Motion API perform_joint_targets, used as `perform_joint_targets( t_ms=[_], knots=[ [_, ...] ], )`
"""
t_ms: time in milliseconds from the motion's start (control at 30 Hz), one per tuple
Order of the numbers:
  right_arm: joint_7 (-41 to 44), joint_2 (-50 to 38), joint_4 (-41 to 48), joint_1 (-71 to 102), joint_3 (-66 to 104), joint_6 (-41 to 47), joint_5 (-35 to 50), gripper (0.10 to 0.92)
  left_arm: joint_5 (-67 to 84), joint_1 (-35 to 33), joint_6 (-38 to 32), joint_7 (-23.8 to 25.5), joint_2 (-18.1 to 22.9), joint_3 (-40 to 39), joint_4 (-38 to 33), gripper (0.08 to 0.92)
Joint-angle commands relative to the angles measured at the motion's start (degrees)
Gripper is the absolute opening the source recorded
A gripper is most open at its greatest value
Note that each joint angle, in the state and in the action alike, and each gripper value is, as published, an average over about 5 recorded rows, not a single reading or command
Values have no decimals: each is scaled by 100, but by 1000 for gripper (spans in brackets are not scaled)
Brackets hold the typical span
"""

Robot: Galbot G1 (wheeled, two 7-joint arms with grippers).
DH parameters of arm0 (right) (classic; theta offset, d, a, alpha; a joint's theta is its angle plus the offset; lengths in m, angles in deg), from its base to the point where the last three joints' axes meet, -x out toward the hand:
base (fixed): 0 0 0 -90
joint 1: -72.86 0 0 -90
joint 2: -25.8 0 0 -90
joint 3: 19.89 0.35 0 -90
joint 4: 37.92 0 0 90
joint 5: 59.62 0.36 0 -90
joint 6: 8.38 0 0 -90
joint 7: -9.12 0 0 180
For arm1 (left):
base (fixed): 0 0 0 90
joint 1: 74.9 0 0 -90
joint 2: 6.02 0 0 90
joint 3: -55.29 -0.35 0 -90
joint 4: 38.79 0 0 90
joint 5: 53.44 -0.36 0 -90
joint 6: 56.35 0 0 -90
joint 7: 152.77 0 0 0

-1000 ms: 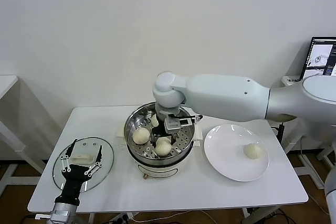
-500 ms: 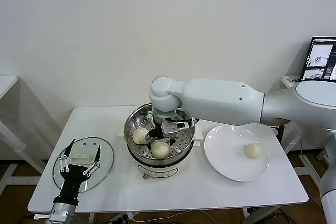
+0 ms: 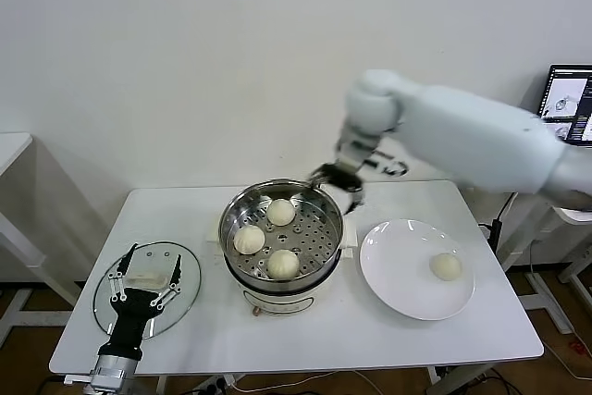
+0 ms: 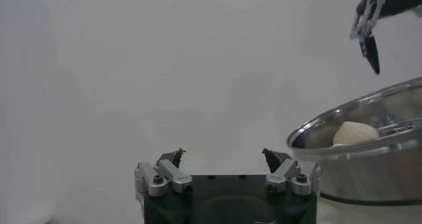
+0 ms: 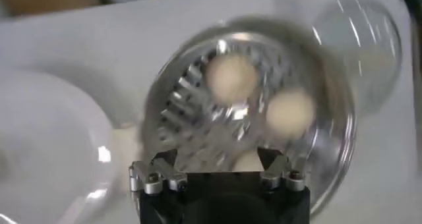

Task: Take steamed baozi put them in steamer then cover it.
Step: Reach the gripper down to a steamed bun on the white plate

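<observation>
One white table [image 3: 370, 339], plain white wall [image 3: 185, 62], laptop [image 3: 564, 104] far right.

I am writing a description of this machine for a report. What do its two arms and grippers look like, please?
The right arm is a thick, smooth white shell with a rounded joint. Its right gripper is small and black with thin metal fingers. The left gripper has a black body, silver finger links with screws and dark tips, on a grey ribbed wrist. A few small dark dots show on the white shell.
</observation>
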Motion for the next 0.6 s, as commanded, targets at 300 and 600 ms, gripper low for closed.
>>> perform_joint_targets(
  t_ms=[300, 600],
  knots=[
    [-208, -1613, 1954, 1539, 175, 1605, 203, 823, -14, -31, 15, 0, 9, 21, 43, 823],
    [-616, -1526, 1894, 2283, 444, 1638, -64, 823, -22, -62, 10, -3, 21, 45, 41, 823]
  ],
)
